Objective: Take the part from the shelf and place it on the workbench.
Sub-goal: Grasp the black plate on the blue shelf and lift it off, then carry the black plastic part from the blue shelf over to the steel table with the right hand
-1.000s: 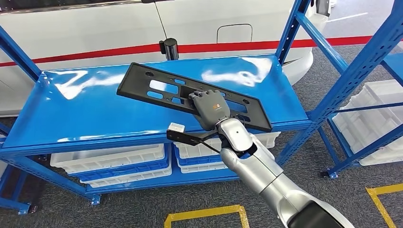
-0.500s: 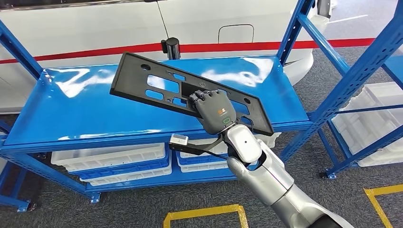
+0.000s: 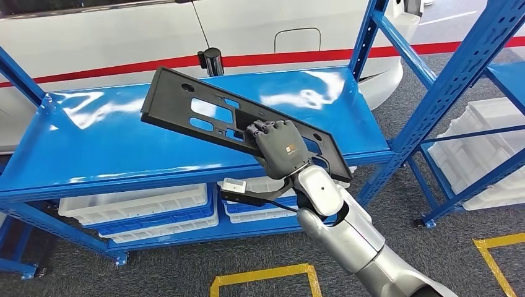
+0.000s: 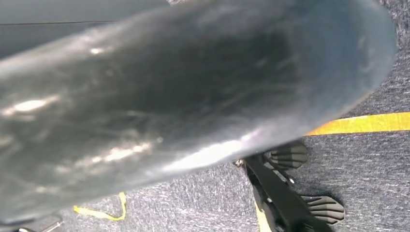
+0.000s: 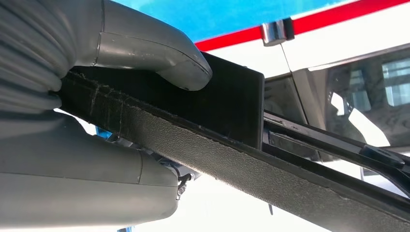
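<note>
- The right hand (image 3: 282,148) is closed on the black part (image 3: 204,114), gripped at its near long edge
- Blue shelf (image 3: 93,148) lies beneath; white bins (image 3: 136,207) lower
- The part's long axis runs up-left, tilted, above the shelf

Car workshop: blue steel shelving (image 3: 186,154), white vehicle (image 3: 124,37), floor tape (image 3: 260,275).

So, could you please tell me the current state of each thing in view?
Black part: held tilted above the shelf's top surface.
Right hand: grips the part near its middle.
Blue shelf: top surface bare and glossy.
White bins: stacked on the lower level.
</note>
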